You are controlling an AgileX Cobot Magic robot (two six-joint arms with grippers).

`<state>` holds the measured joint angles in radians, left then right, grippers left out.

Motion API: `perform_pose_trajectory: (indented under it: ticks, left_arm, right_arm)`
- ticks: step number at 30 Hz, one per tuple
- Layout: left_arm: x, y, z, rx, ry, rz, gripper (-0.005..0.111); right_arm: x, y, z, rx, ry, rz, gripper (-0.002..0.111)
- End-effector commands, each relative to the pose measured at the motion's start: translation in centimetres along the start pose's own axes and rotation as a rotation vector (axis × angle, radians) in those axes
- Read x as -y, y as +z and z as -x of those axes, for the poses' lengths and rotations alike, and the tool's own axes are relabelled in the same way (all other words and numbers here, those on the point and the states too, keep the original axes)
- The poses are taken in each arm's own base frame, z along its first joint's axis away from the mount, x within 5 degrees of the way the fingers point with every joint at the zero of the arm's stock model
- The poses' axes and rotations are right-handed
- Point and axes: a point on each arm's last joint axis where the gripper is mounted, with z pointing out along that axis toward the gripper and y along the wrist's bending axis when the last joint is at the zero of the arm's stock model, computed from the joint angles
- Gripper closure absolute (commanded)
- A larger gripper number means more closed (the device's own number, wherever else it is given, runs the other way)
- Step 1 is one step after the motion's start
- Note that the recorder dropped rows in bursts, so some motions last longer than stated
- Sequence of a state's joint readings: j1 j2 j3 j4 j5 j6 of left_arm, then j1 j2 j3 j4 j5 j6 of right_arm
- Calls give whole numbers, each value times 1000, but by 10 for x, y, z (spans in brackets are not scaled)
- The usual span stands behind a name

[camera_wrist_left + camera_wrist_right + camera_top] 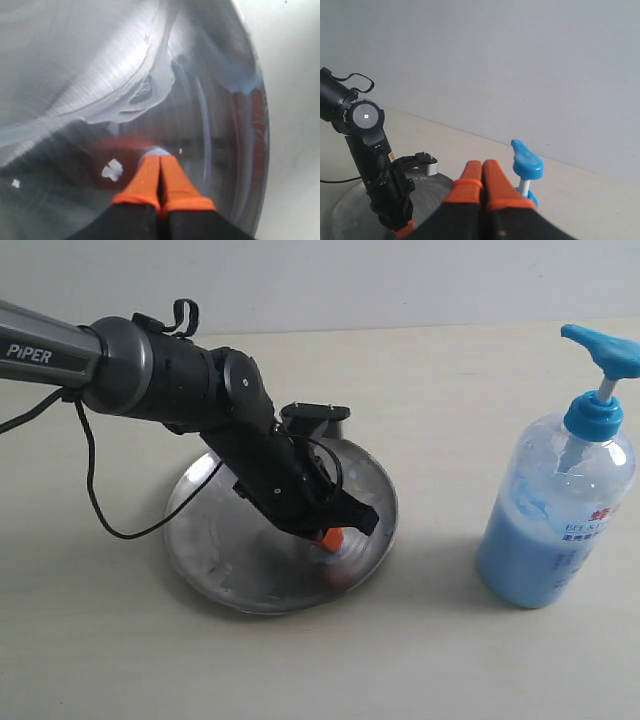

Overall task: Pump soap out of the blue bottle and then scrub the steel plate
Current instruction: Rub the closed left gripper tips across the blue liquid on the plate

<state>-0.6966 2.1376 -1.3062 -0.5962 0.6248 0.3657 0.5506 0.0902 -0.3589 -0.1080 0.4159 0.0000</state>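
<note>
The steel plate [215, 540] lies left of centre on the table, its surface streaked. My left gripper [335, 540] is shut, its orange fingertips pressed down onto the plate near its right rim. In the left wrist view the shut gripper [159, 157] touches a small blob of pale blue soap [156, 150], and a long whitish soap smear [145, 97] runs across the plate [60, 55]. The blue bottle [555, 510] stands upright at the right, pump head [603, 348] raised. My right gripper [482, 164] is shut and empty, held in the air well short of the pump head [527, 160].
A black cable [95, 490] loops from the left arm down over the table left of the plate. Bare beige table [430, 370] lies between plate and bottle. A pale wall [520, 60] stands behind the table.
</note>
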Motion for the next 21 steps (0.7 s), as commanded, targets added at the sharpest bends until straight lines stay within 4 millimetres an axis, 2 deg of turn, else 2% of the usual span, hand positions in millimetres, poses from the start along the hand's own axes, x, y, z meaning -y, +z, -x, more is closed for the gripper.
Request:
perform_pose_trajectory:
  ticks: [1,10,21]
  left_arm:
    - [-3,8,1,29,5,23,107]
    - [-11,7,-4,-44,91,78,107]
    - [-3,6,-18,-190,65,11,107]
  right_arm:
    - [0,-1,1,16,-8,-9,108]
    - [0,-1,1,15,-16,-9,108]
    - [0,-1,1,15,-16,-9,108]
